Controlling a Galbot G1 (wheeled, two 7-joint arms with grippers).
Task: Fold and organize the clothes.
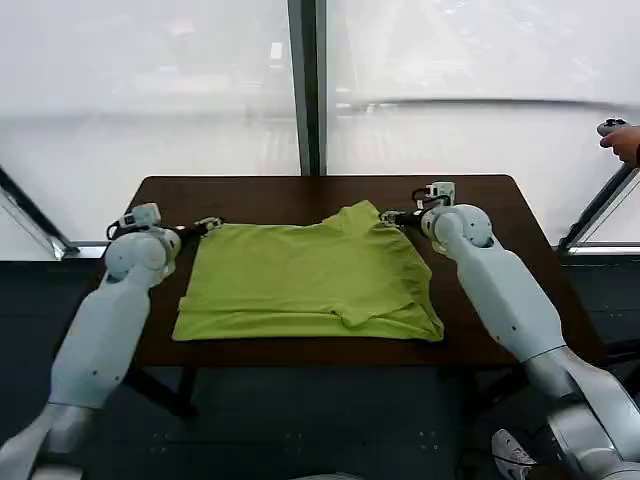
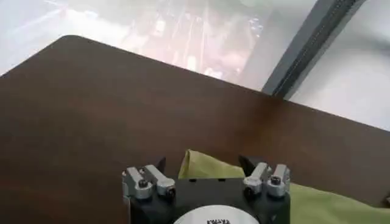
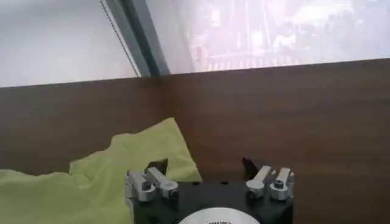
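I am judging 1 fold already made, since the T-shirt point(image 1: 310, 275) is lying doubled on the tabletop point(image 1: 480, 340), with my left pincer point(image 2: 204, 163) and right pincer point(image 3: 201, 163) open at its 2 far corners, further folds remaining.

Counts: 1 T-shirt point(image 1: 310, 280), lime green, no other garment. 1 table point(image 1: 250, 195), dark brown. 2 arms, 2 grippers: left gripper point(image 1: 207, 225) and right gripper point(image 1: 392, 216), one at each far corner of the shirt. 1 person's hand point(image 1: 624, 143) at the edge, possibly holding 1 small device, hard to tell.
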